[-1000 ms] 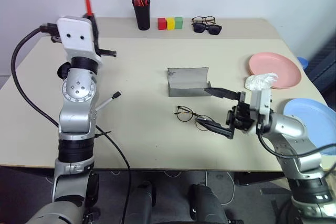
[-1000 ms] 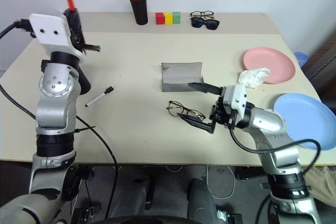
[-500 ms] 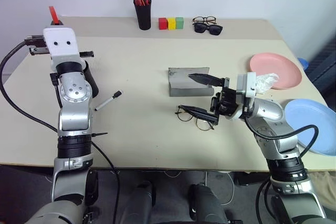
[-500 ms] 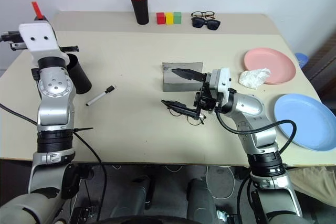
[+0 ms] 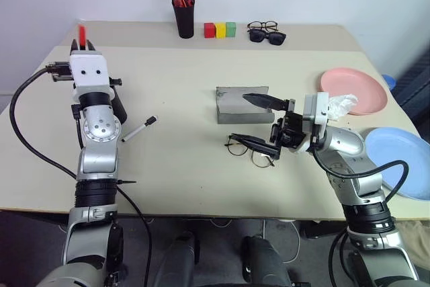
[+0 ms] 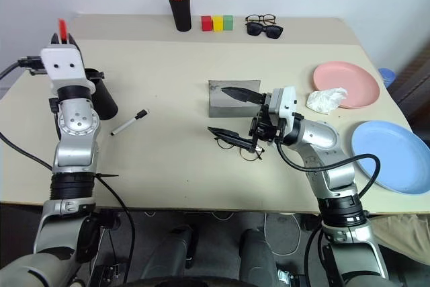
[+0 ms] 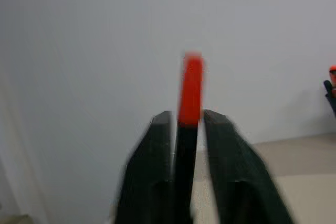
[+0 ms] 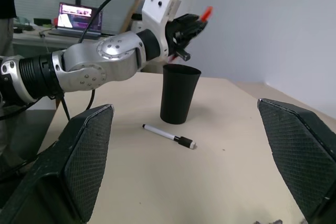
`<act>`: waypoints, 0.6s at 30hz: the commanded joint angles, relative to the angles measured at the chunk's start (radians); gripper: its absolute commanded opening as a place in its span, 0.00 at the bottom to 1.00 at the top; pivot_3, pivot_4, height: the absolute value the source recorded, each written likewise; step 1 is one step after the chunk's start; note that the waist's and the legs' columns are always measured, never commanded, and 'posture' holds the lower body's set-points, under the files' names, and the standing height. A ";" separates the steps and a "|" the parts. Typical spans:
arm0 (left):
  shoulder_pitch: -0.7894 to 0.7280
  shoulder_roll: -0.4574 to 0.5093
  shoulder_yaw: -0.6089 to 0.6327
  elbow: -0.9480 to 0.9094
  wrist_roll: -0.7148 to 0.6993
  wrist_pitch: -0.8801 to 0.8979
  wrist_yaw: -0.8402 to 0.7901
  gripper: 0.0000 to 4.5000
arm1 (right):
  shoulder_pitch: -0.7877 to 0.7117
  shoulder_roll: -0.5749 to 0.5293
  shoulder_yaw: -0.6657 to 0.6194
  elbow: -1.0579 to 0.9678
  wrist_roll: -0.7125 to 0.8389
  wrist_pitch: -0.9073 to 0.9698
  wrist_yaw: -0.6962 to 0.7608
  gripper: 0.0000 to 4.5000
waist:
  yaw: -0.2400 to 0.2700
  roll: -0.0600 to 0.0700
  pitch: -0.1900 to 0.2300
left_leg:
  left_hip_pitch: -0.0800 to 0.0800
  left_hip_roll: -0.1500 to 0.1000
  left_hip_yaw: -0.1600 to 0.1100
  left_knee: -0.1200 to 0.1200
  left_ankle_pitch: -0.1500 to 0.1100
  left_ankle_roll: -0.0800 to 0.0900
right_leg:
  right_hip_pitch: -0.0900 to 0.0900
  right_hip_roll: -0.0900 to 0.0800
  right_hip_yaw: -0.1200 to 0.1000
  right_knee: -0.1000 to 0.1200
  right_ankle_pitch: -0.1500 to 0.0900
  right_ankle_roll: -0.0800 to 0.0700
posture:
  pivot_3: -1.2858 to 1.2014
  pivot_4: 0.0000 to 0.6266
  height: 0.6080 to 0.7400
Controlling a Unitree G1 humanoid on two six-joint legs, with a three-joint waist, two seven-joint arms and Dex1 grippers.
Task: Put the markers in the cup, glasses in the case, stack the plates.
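Note:
My left gripper (image 7: 188, 124) is raised at the far left with the red-capped marker (image 7: 191, 82) standing upright in it, just above the black cup (image 6: 102, 95). The arm partly hides the cup. The white marker (image 5: 139, 130) lies on the table beside the cup. My right gripper (image 5: 259, 124) is open. One of its fingers (image 5: 259, 101) reaches in front of the open grey case (image 5: 232, 104) and the other lies over the wire-framed glasses (image 5: 250, 150). The pink plate (image 5: 353, 90) and the blue plate (image 5: 400, 159) lie apart at the right.
A crumpled white tissue (image 5: 336, 103) rests at the pink plate's near edge. A black pen pot (image 5: 183, 18), three coloured blocks (image 5: 220, 29) and two more pairs of glasses (image 5: 265, 31) line the back. A cable (image 5: 27, 146) loops from the left arm.
My left hand has sunk and moved left, and the red-capped marker has turned from tilted to upright. The right gripper moved left over the glasses a second ago and has since kept still.

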 commanded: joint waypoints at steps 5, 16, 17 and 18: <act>0.013 -0.049 -0.021 -0.151 -0.097 0.078 -0.124 0.59 | 0.003 -0.018 -0.031 -0.045 0.008 0.001 -0.017 1.00 | 0.001 0.000 0.000 | 0.000 0.000 0.000 0.000 0.000 0.000 | 0.000 0.000 0.000 0.000 0.000 0.000 | 0.52 0.24 1.00; -0.039 0.324 -0.203 -0.293 -0.250 0.842 -0.794 0.59 | 0.014 -0.017 -0.026 -0.036 -0.007 -0.011 -0.026 1.00 | -0.026 0.001 0.000 | 0.000 0.002 0.000 -0.001 0.000 0.000 | -0.001 0.002 0.000 0.001 -0.001 -0.001 | 0.52 0.24 1.00; -0.047 0.347 -0.204 -0.280 -0.257 0.871 -0.818 0.59 | 0.015 -0.015 -0.024 -0.036 -0.009 -0.013 -0.028 1.00 | -0.026 0.001 0.000 | 0.000 0.002 0.000 -0.001 0.000 0.000 | -0.001 0.002 0.000 0.001 -0.001 -0.001 | 0.52 0.24 1.00; -0.056 0.367 -0.214 -0.266 -0.262 0.913 -0.841 0.59 | 0.015 -0.012 -0.024 -0.036 -0.010 -0.014 -0.030 1.00 | -0.026 0.001 0.000 | 0.000 0.002 0.000 -0.001 0.000 0.000 | -0.001 0.002 0.000 0.001 -0.001 -0.001 | 0.52 0.24 1.00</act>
